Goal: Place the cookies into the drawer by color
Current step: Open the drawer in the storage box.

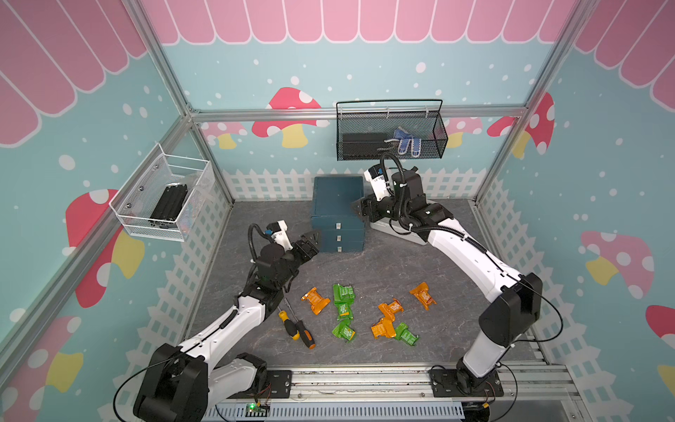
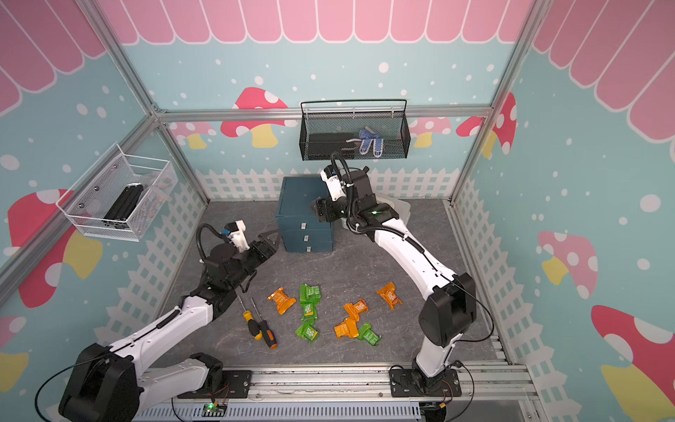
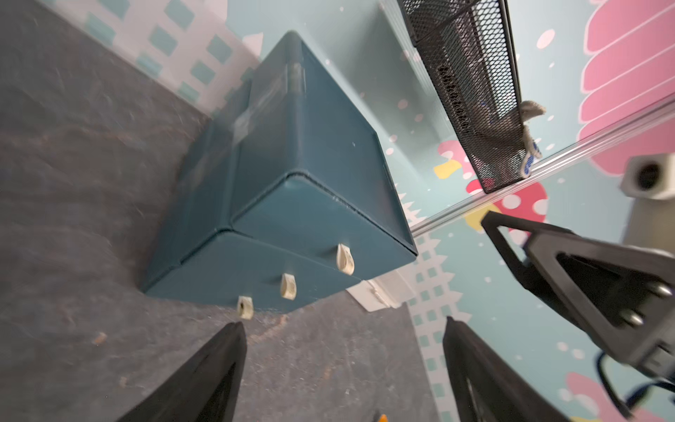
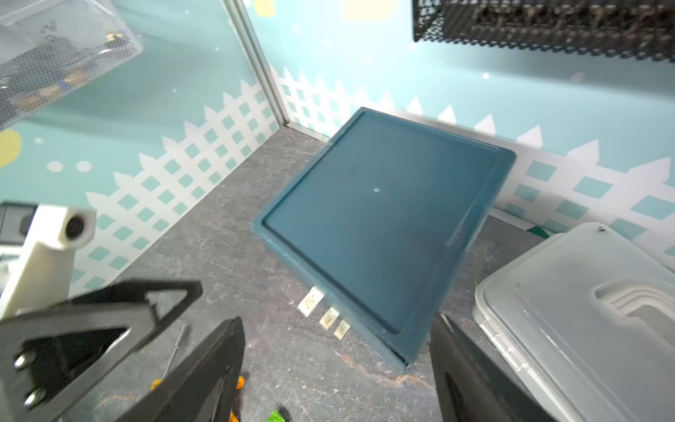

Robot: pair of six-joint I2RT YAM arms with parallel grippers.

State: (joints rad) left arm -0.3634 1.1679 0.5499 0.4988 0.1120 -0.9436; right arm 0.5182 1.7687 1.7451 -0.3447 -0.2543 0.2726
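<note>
Sitting at the back of the grey mat (image 1: pixel 383 263), the dark teal three-drawer cabinet (image 1: pixel 338 197) has orange and green foil-wrapped cookie packets (image 1: pixel 343 296) scattered loose out front. Left gripper (image 1: pixel 315 239) and right gripper (image 1: pixel 359 211) sit either side of it, jaws wide apart, gripping nothing.

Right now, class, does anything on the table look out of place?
Yes: two screwdrivers lie side by side next to the orange and green cookies, to the robot's left of them. They are tools among sweets, so they look misplaced.
</note>
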